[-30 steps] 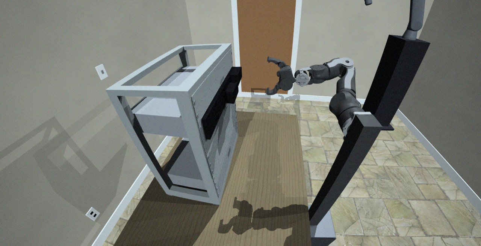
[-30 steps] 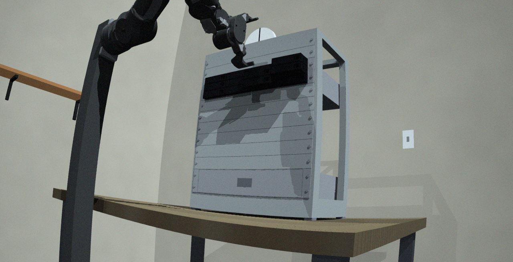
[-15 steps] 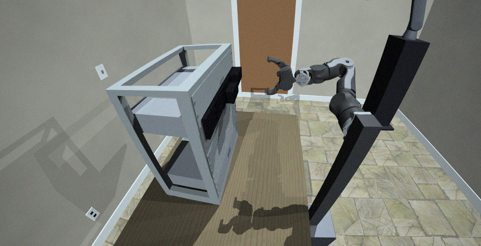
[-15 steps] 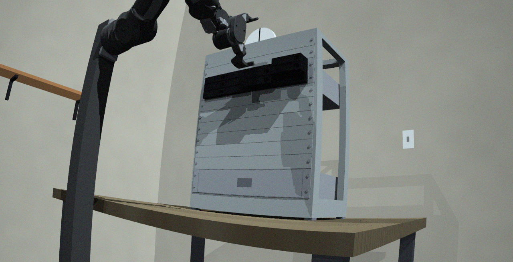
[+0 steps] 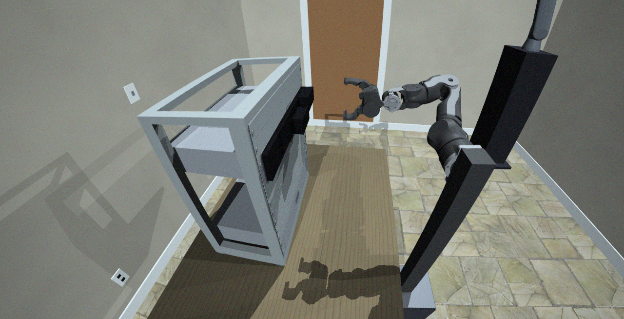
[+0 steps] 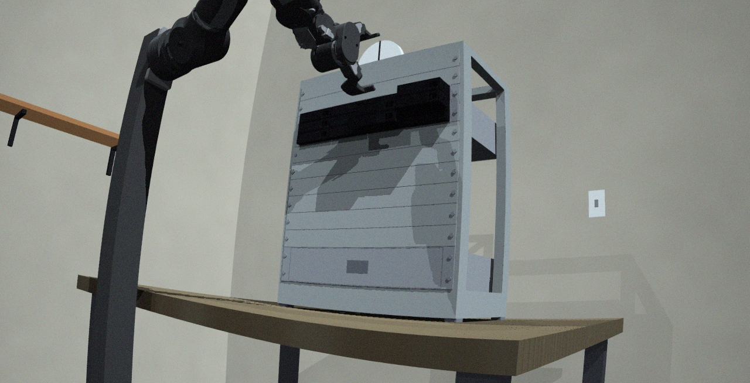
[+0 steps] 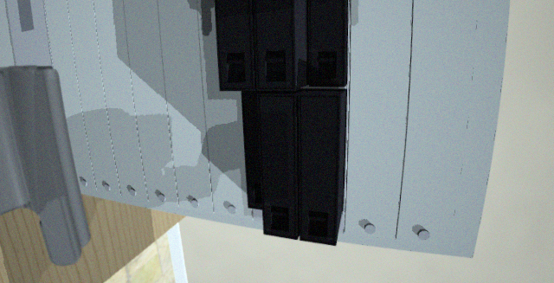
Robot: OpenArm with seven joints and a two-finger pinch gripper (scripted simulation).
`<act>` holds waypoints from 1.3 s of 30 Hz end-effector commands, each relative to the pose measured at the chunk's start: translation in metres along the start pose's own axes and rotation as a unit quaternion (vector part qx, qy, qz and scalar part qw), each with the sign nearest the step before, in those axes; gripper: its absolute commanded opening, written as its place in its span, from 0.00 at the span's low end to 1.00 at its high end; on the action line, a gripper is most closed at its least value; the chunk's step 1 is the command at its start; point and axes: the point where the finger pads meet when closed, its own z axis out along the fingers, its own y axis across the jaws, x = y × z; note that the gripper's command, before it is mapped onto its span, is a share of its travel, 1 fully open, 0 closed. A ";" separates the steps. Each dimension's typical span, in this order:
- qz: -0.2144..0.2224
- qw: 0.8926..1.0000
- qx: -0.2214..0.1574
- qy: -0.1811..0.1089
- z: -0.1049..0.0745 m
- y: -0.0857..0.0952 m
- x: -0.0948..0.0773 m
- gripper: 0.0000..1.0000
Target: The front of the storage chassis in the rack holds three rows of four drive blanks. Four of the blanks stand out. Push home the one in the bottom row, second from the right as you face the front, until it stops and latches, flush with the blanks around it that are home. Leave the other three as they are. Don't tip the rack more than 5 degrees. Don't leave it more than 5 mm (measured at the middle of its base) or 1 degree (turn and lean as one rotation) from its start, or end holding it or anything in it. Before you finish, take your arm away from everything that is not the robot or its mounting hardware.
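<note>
The grey rack point(image 5: 226, 155) stands on the wooden table. Its black storage chassis point(image 6: 375, 110) sits near the top of the front. In the wrist view, which is turned sideways, the bottom-row blank second from the right point(image 7: 234, 32) stands out, next to a proud middle-row blank point(image 7: 277, 32). Two more proud blanks point(image 7: 303, 162) fill the end column. The same target blank shows in the exterior view point(image 6: 389, 122). My gripper point(image 5: 352, 99) hangs in the air in front of the chassis, apart from it, fingers spread and empty. It also shows in the exterior view point(image 6: 361, 61). One finger point(image 7: 39, 162) shows at the wrist view's left edge.
Grey blanking panels point(image 6: 370, 197) and a bottom drawer point(image 6: 361, 267) cover the rack front below the chassis. The arm's dark column point(image 5: 458, 186) stands at the table's right side. A brown door point(image 5: 344, 42) is behind the gripper.
</note>
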 end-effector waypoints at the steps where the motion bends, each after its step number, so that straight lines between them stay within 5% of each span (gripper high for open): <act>1: 0.000 1.000 0.001 0.002 0.000 0.001 0.001 0.00; 39: 0.000 1.000 0.000 0.002 0.005 -0.010 0.010 0.00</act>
